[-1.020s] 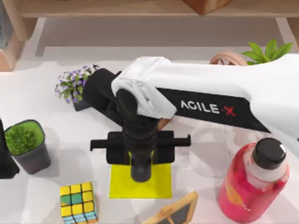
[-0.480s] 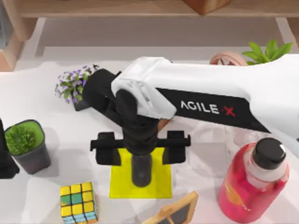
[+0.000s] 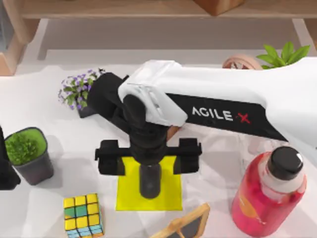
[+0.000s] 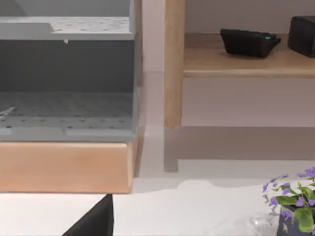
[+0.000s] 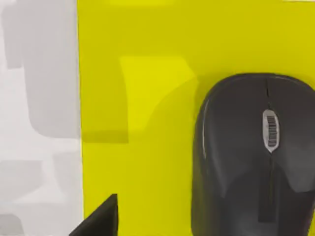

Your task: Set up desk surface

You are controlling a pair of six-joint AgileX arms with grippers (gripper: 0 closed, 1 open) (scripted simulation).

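1. The right gripper (image 3: 148, 157) hangs over the middle of the white counter (image 3: 44, 104), straight above the yellow mat (image 3: 171, 196); its two black fingers (image 3: 110, 157) stand wide apart, one out to 9 o'clock and one to 3 o'clock of the wrist, clamped on nothing
2. The right arm (image 3: 233, 99), white with a black band, crosses the counter from 3 o'clock toward the centre and hides much of what lies under it
3. In the right wrist view a dark computer mouse (image 5: 253, 157) lies on the mat, with a bare strip of yellow and then white counter beside it; a black fingertip (image 5: 101, 219) juts in at the picture's edge, apart from the mouse
4. Around the mat in the top view: a colour cube (image 3: 82, 214) at 8 o'clock, a small wood-framed slate (image 3: 185, 225) at 5 o'clock, a red bottle with a black cap (image 3: 270, 198) at 4 o'clock
5. A green plant in a dark pot (image 3: 27, 153) stands at the 9 o'clock side, a purple-flowered plant (image 3: 77, 91) at 10 o'clock, a leafy plant (image 3: 283, 54) at 2 o'clock
6. A light wooden shelf (image 3: 148, 10) runs along the 12 o'clock edge
7. The left arm (image 3: 6, 168) sits parked at the 9 o'clock edge, beside the green plant; whether its fingers are apart or together I cannot tell
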